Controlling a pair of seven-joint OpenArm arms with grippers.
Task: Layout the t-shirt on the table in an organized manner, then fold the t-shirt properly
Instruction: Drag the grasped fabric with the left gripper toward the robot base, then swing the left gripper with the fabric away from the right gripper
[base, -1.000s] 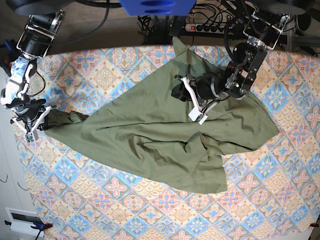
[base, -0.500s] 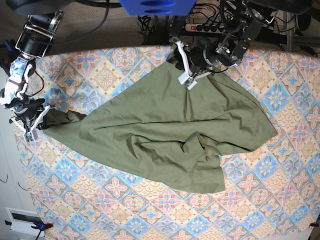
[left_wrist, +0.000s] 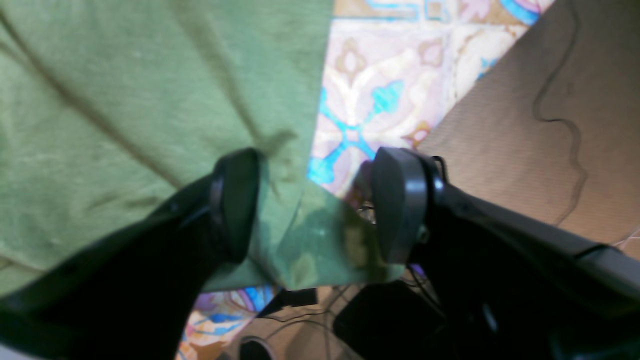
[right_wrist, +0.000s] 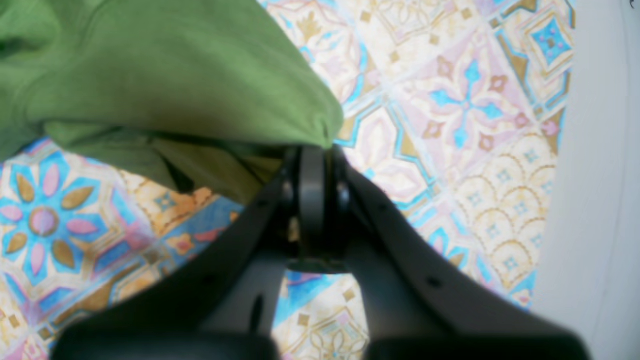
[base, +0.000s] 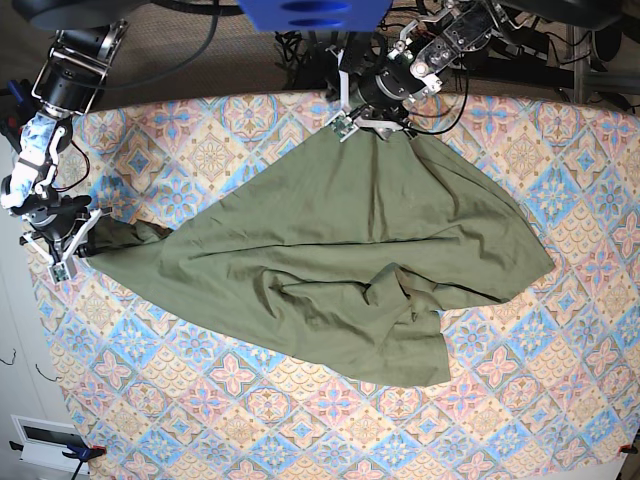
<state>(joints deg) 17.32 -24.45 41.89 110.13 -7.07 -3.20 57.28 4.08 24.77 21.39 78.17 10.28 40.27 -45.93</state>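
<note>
T-shirt: an olive-green t-shirt (base: 340, 270) lies spread over the middle of the worktop, wrinkled, drawn out into a rough diamond with one corner at the far edge, one at the left side of the base view, and one toward the right side.
Worktop: the worktop (base: 230, 420) is covered in a cloth of pastel pink, blue and cream tiles with floral medallions.
Left gripper: the left gripper (left_wrist: 315, 205) sits at the far edge of the worktop (at the top centre of the base view). Its jaws stand wide apart. A corner of the t-shirt lies in the gap between them, and nothing is clamped.
Right gripper: the right gripper (right_wrist: 312, 175) is at the left side of the base view, close to the worktop's edge. Its jaws are pressed together on a bunched corner of the t-shirt.
Fold: near the middle of the t-shirt, toward its near side, the fabric is doubled over itself in a loose ridge (base: 395, 295).
</note>
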